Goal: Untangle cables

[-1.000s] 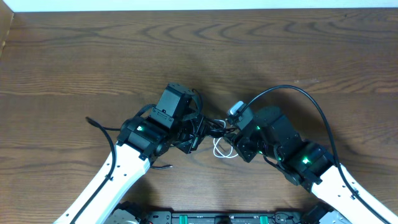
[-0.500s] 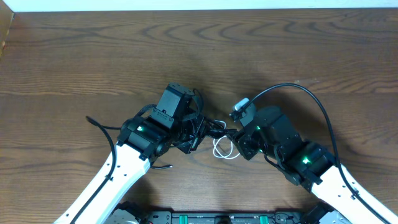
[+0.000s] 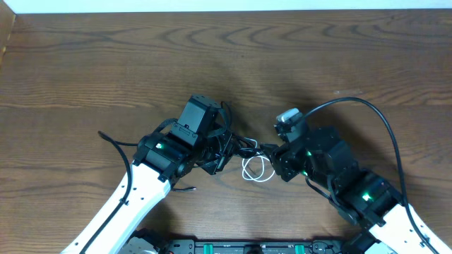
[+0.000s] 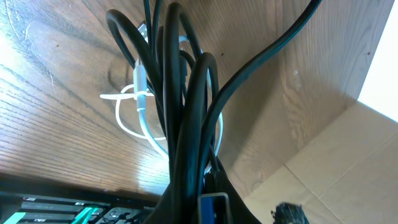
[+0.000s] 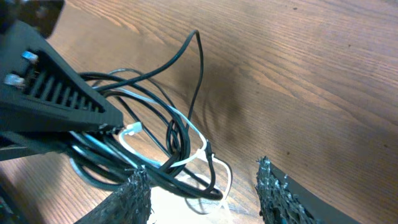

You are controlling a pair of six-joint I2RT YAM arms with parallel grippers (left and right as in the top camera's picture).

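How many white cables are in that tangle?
1. The white cable loops in the air between the left pincer and the right pincer, knotted into the black cables that the left one grips. More white could be hidden inside the bundle.

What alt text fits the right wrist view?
A tangle of black cables and a white cable is pinched at left by the left end effector, over a wooden table. The right end effector is open, its fingers framing the foreground.
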